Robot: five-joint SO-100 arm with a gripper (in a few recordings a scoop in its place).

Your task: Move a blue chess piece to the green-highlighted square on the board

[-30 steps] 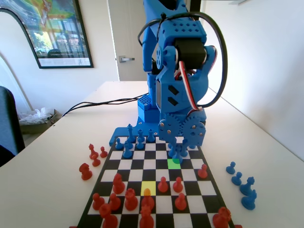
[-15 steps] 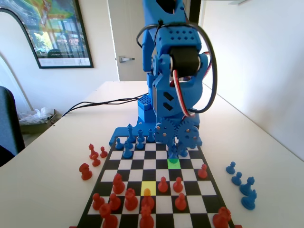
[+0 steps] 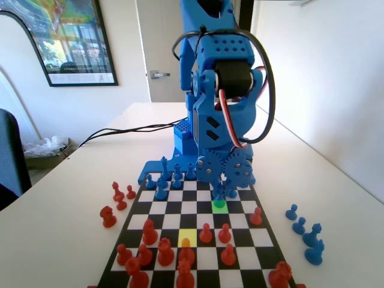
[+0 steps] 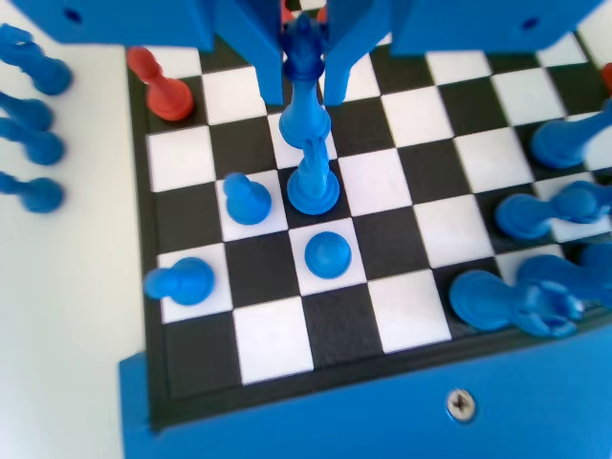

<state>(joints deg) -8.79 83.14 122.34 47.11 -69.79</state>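
Note:
My gripper (image 3: 220, 187) hangs low over the board (image 3: 180, 207), at the green-highlighted square (image 3: 219, 206). In the wrist view the two jaws of the gripper (image 4: 303, 96) sit tight on either side of the knobby head of a slim blue chess piece (image 4: 308, 158). Its base is over the green square. Whether the base touches the board I cannot tell. In the fixed view the same blue chess piece (image 3: 220, 193) shows under the gripper.
Blue pawns (image 4: 247, 199) (image 4: 327, 253) stand close by the held piece, with more blue pieces (image 3: 162, 180) along the far rows. Red pieces (image 3: 165, 252) crowd the near end around the yellow square (image 3: 187, 235). Taken blue pieces (image 3: 306, 231) lie off-board on the right, red ones (image 3: 117, 198) on the left.
Since a second ago the gripper has shifted a little left and down, bringing the blue piece over the green square. In the last half second it has barely moved.

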